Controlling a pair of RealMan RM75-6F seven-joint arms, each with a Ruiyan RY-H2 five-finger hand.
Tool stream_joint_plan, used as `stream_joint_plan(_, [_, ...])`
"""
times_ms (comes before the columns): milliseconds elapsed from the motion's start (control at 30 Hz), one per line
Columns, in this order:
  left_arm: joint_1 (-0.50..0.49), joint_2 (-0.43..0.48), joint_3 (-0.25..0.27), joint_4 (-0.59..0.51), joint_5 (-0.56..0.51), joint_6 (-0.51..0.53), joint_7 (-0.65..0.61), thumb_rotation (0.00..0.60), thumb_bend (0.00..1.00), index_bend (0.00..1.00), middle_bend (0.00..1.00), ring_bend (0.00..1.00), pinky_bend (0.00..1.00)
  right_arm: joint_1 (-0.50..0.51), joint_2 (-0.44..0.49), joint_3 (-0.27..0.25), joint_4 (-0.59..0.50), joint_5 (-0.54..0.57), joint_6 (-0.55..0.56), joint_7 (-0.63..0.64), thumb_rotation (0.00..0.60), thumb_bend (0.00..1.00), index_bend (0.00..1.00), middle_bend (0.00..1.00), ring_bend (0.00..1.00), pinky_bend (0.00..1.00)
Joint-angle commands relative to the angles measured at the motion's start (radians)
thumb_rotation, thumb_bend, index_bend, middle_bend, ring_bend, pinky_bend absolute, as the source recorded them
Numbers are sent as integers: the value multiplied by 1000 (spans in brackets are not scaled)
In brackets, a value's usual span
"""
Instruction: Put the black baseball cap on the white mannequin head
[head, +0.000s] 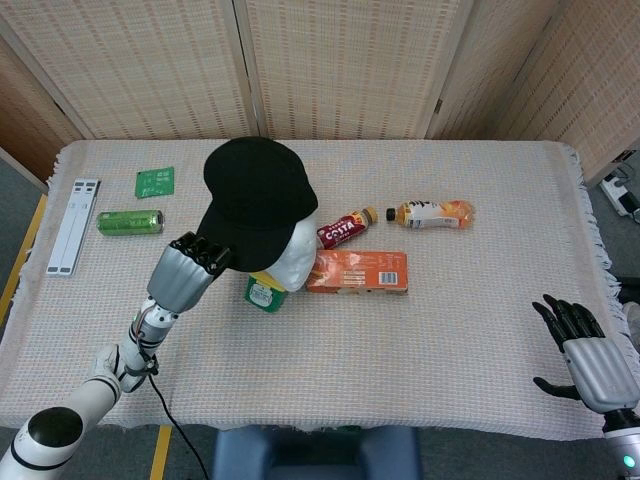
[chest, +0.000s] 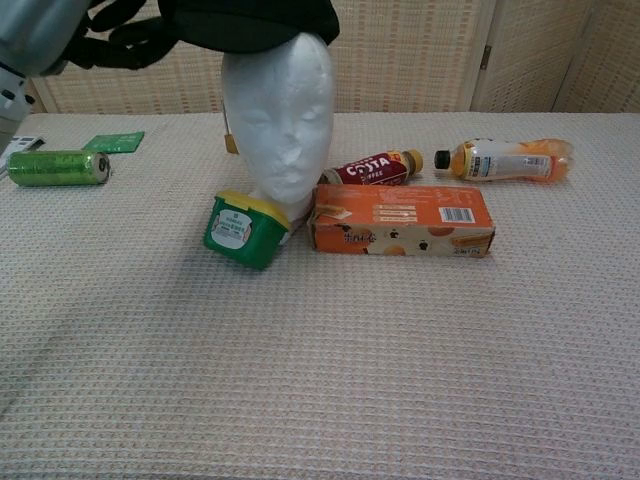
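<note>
My left hand (head: 186, 270) is raised at frame centre-left, gripping the brim of the black baseball cap (head: 256, 198) atop the white mannequin head (chest: 277, 125); my right hand (head: 592, 352) hangs lower right, fingers spread, holding nothing.

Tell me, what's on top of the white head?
The black baseball cap sits over the crown of the white mannequin head, and the left hand holds the cap. The cap hides the top of the head; the face below shows.

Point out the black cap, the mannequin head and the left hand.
black cap (head: 255, 190), head view, on the crown's top.
mannequin head (chest: 280, 120), chest view, on the face.
left hand (head: 185, 272), head view, on the back of the hand.
</note>
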Motion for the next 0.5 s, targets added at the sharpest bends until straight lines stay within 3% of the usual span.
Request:
stream_joint_plan(33, [-4,-39,20,4,19,-18,11,600,436,691,1000,979,1000,0,5,2,4,1,2,10,600,47,0,0,0,0])
stream_joint_plan(333, [28,-92,59,42,53,-22,17,600,433,674,1000,977,1000,2,7,0,6,-4,-2,14,600,48,0,0,0,0])
stream_joint_plan(400, [44,-94,63,47,52,-24,28,600,395,567,1000,973,1000,0,6,-1,5,-8,2,14,600,48,0,0,0,0])
stream_joint_plan(500, [74,-80,75,19,55,-24,43,600,257,259,1000,956,1000,-2,6,-3,5,-14,7,11,600,48,0,0,0,0])
